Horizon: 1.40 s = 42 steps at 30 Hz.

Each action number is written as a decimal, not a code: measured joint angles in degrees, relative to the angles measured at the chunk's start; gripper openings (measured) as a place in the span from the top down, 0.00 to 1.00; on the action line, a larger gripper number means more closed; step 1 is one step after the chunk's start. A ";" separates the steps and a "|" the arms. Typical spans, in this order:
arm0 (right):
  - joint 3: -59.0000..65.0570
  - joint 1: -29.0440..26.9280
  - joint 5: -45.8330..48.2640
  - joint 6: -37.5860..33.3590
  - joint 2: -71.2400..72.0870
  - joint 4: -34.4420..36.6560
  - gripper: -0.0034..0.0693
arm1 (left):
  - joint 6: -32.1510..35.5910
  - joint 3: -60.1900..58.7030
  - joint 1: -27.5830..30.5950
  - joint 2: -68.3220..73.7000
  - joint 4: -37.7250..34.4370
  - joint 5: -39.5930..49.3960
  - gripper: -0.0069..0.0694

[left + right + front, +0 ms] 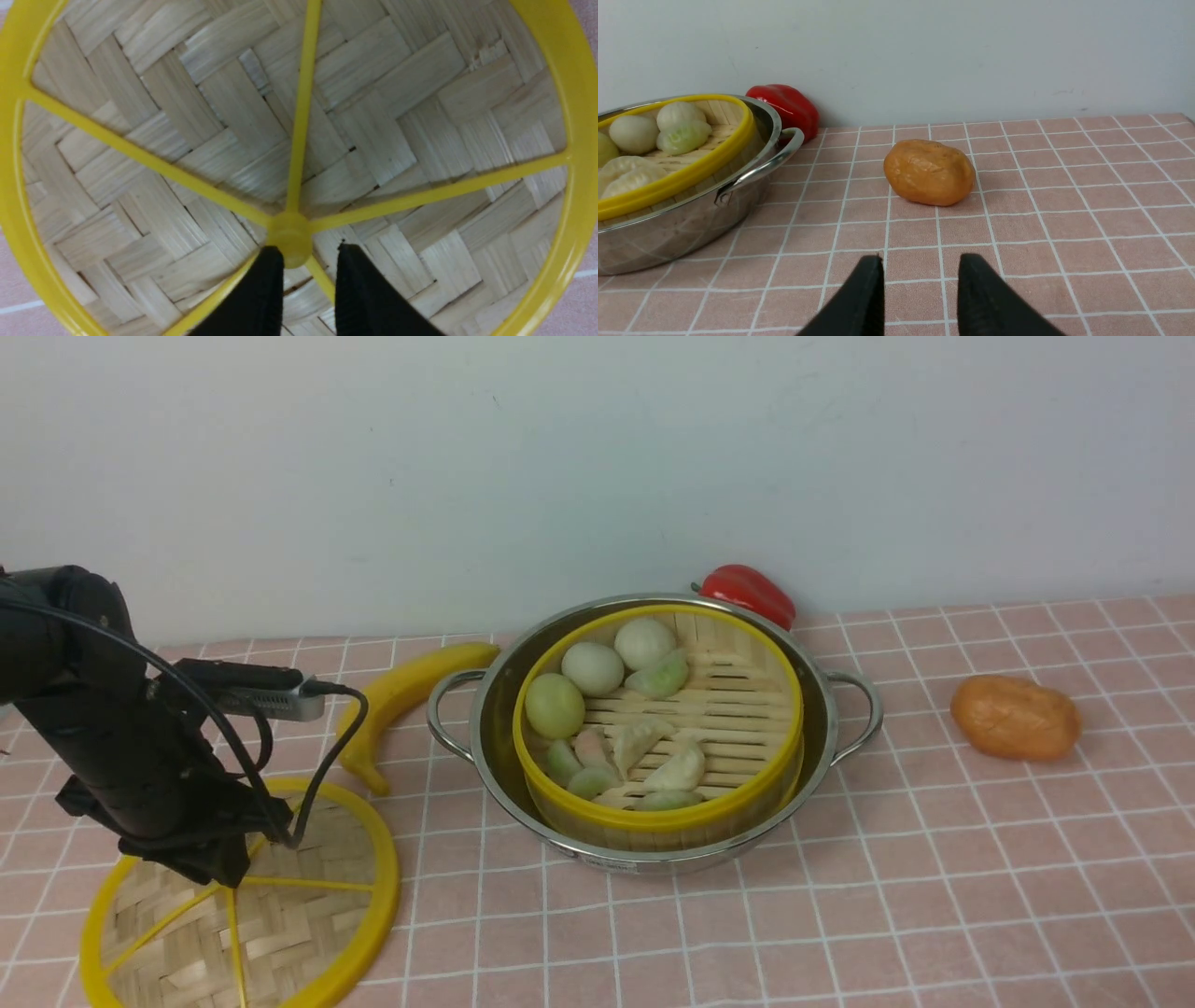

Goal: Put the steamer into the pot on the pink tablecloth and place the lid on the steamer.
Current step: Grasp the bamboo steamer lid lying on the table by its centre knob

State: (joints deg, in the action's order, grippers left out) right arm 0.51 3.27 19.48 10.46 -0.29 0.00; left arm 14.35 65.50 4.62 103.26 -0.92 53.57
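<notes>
Closing squarely on the yellow centre hub (289, 233), then lifting level, is looking like the best way to take the flat round woven-bamboo lid (280, 915). Left gripper (306, 252) is hanging over it, jaws partly open astride that hub, clamping nothing; lid is lying on the pink grid-lined tablecloth (840, 915) beside the shiny steel pot (823, 728) holding the yellow-rimmed bamboo steamer (728, 709).

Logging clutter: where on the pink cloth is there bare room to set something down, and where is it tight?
Free: the pink tablecloth near-right, in front of the pot and the orange lump; also between the pot's right handle and that lump. Tight: the left, where lid and banana crowd the pot; a red pepper sits behind it.
</notes>
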 joint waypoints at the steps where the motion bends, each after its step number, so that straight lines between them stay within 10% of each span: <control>1: 0.00 0.00 0.00 0.00 0.00 0.00 0.62 | -0.25 0.00 0.00 0.16 0.36 0.00 0.67; 10: 0.00 0.00 0.00 0.00 0.00 0.00 0.62 | -1.23 0.00 0.00 0.80 0.92 -0.66 0.56; 19: 0.00 0.00 0.00 0.00 0.00 0.00 0.62 | -1.28 0.35 0.00 1.15 1.29 -1.51 0.93; 26: 0.00 0.00 0.00 0.00 0.00 0.00 0.62 | -1.28 0.50 0.00 1.61 1.29 -1.46 0.93; 33: 0.00 0.00 0.00 0.00 0.00 0.00 0.62 | -1.28 0.81 0.00 1.67 1.29 -0.84 0.88; 42: 0.00 0.00 0.00 0.00 0.00 0.00 0.62 | -2.39 5.03 0.00 2.69 1.29 5.96 0.50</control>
State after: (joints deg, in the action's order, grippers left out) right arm 0.51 3.27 19.48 10.46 -0.29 0.00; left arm 11.96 70.53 4.62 105.95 0.37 59.53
